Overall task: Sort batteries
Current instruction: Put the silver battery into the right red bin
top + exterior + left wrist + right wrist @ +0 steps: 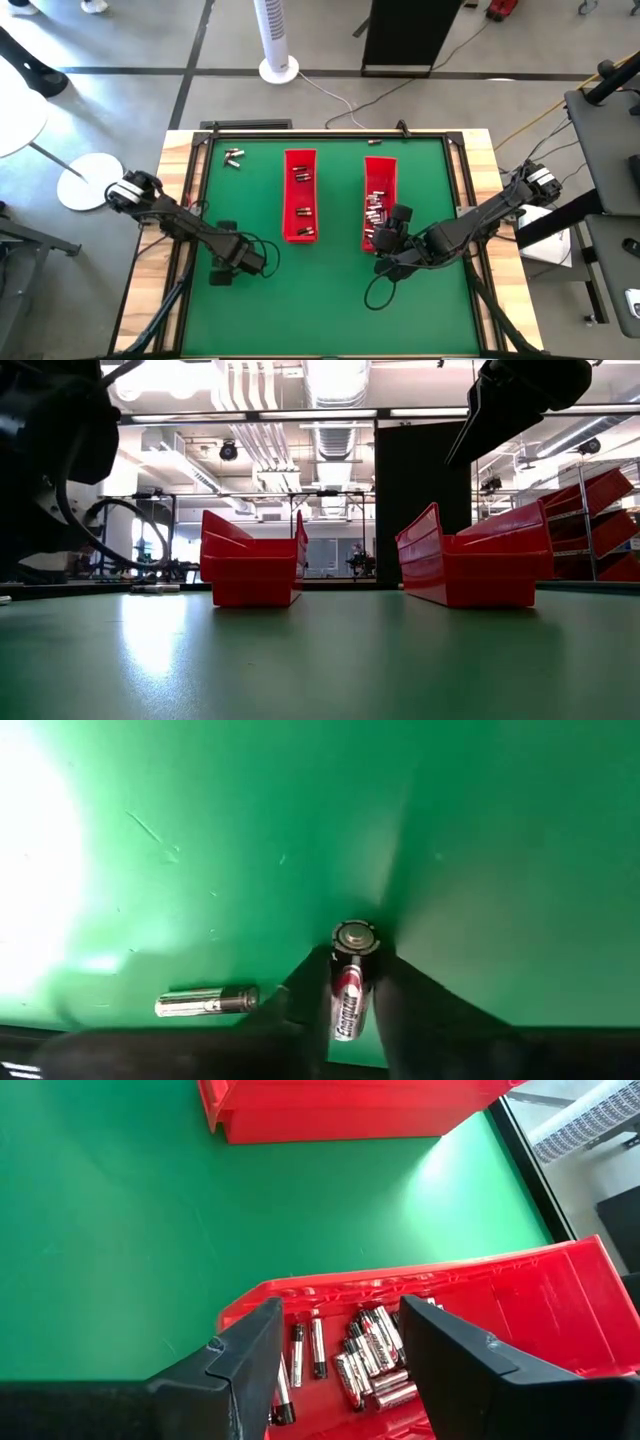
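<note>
On the green mat stand two long red trays, the left tray (288,195) and the right tray (392,175), each with batteries in it. Near the mat's near left, my left gripper (222,272) points steeply down, shut on one battery (350,990). Another battery (205,1003) lies flat on the mat beside it. A few loose batteries (233,157) lie at the far left. My right gripper (340,1340) hangs open over the near end of the right tray (520,1300), above a heap of batteries (365,1355), and touches nothing. My left gripper pinches the battery's sides (347,1010) between its two fingers (300,995). The fingers come from above, slanting down, and lie along the battery. Its metal end cap (357,935) sticks out past the fingertips toward the mat. Whether that end touches the mat I cannot tell.
The left tray (330,1110) stands apart from the right one, with a strip of bare mat between them. In the low view both trays (252,565) (480,560) stand upright toward the far side. A black frame edges the mat (300,310).
</note>
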Robot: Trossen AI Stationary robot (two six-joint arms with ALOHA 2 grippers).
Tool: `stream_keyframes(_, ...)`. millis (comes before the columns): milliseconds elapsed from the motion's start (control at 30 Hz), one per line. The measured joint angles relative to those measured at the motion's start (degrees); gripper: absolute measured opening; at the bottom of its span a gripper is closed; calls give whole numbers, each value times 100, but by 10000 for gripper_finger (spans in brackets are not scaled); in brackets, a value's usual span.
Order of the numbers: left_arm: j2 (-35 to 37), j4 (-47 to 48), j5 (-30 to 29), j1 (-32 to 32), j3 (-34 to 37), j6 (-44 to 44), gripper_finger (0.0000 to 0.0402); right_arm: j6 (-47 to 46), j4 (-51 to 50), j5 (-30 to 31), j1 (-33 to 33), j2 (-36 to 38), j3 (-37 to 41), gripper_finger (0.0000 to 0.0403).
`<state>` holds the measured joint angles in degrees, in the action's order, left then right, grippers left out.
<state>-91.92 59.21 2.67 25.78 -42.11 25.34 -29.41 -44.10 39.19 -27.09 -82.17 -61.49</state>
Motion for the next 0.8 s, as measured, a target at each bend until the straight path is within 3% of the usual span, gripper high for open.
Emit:
stream_keyframes(67, 13, -11, -1, 4, -31, 102, 24, 2, 2, 0, 0, 0, 0, 192)
stream_keyframes(233, 162, -243, -65, 45, -34, 566, 23, 2, -4, -1, 0, 0, 0, 186)
stream_keyframes(500, 367, -1624, -356, 322, -634, 1125, 22, 250, 257, -6, -94, -24, 3, 184)
stream_keyframes(800, -295, -3586, -1972, 352, -1611, 484, 22, 758, 1954, -144, -369, -46, 511, 175)
